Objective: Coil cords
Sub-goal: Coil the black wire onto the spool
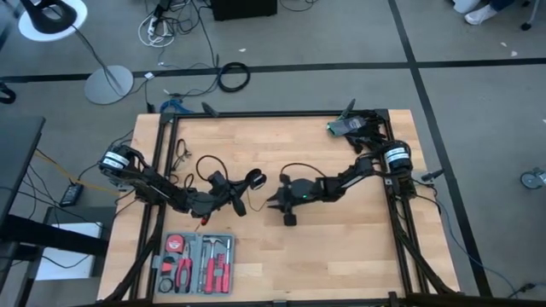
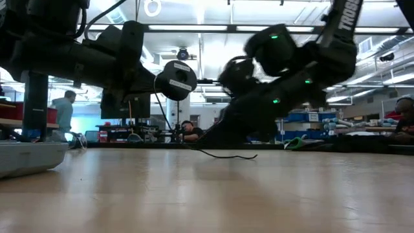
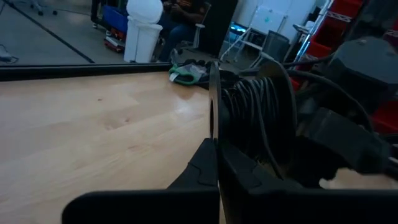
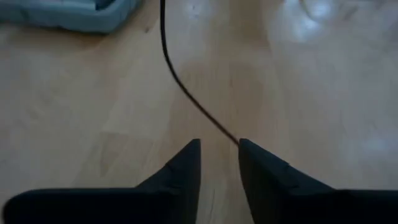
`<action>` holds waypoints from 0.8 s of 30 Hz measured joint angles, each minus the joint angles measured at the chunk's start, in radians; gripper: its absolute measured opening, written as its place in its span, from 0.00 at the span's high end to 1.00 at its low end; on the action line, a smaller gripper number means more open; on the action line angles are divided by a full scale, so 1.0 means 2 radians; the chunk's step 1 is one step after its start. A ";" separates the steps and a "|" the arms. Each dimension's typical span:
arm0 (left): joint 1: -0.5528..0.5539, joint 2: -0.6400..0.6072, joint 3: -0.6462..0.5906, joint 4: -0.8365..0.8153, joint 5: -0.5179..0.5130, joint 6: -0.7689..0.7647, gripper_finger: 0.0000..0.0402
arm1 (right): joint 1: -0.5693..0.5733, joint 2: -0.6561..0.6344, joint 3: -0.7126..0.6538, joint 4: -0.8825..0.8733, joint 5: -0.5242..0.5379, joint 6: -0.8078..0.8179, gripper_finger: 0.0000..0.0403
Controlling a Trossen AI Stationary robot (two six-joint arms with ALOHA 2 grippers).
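The left pincer is closed on the rim of a small round spool and holds it up above the worktop, near the middle. Many turns of the black cord already sit on this spool, so I judge the coiling is well along. The right pincer, just beside the spool, has its fingers a little apart, and the loose end of the cord runs up to the gap; whether it grips, I cannot tell. This tail and some loops near the left arm remain to wind
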 joint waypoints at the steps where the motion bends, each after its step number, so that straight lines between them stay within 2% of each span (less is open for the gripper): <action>1: 0.000 0.000 0.000 -0.001 0.000 0.000 1.00 | 0.001 0.004 0.011 -0.013 0.001 -0.011 0.72; 7: 0.000 0.000 -0.001 0.000 0.002 -0.002 1.00 | 0.003 0.014 0.047 -0.048 0.039 -0.042 0.63; 11: 0.000 0.000 -0.001 0.003 0.008 -0.002 1.00 | 0.004 0.014 0.046 -0.074 0.040 -0.056 0.64; 14: 0.000 0.000 -0.001 0.009 0.008 -0.001 1.00 | 0.004 0.013 0.047 -0.093 0.040 -0.055 0.71; 18: 0.000 0.000 -0.001 0.019 0.009 0.008 1.00 | 0.005 0.013 0.047 -0.099 0.038 -0.049 0.93; 19: 0.000 0.000 -0.001 0.025 0.009 0.010 1.00 | 0.004 0.013 0.047 -0.100 0.038 -0.042 0.96; 24: 0.000 0.000 -0.001 0.030 0.009 0.011 1.00 | -0.010 -0.003 0.047 -0.138 0.056 0.017 0.99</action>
